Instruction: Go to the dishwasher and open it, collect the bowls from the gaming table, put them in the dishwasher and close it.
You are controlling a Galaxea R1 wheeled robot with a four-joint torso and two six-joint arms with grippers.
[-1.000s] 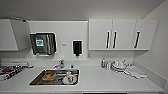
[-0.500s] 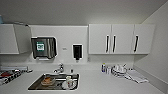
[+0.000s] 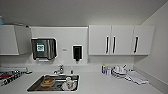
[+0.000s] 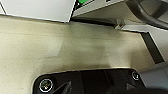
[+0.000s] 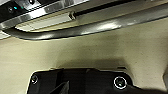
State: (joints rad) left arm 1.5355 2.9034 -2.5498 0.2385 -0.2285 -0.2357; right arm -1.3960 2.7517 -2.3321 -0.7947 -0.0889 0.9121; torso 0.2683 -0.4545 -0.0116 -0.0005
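Note:
I face a kitchen counter (image 3: 100, 83) with a sink (image 3: 53, 83) set into it. The dishwasher (image 5: 47, 12) appears close up in the right wrist view as a silver-grey metal front with a long metal bar handle (image 5: 100, 26) and small lit dots on a dark strip (image 5: 15, 8). It looks shut. The left wrist view looks down at a beige speckled floor (image 4: 75, 50), a white cabinet front (image 4: 37, 10) and a grey edge (image 4: 100, 11) with a dark curved bar (image 4: 147, 15). The bowls and the gaming table are out of view.
The sink holds dishes (image 3: 67, 83). White wall cabinets with black handles (image 3: 110, 40) hang at the right. A metal towel dispenser (image 3: 43, 48) and a black dispenser (image 3: 77, 53) are on the wall. Bottles (image 3: 105, 69), crockery (image 3: 119, 71) and a cloth (image 3: 137, 77) lie on the counter at right.
The whole head picture has shifted: the counter and sink sit lower in it and look a little larger, so the camera has moved. Nothing on the counter has moved.

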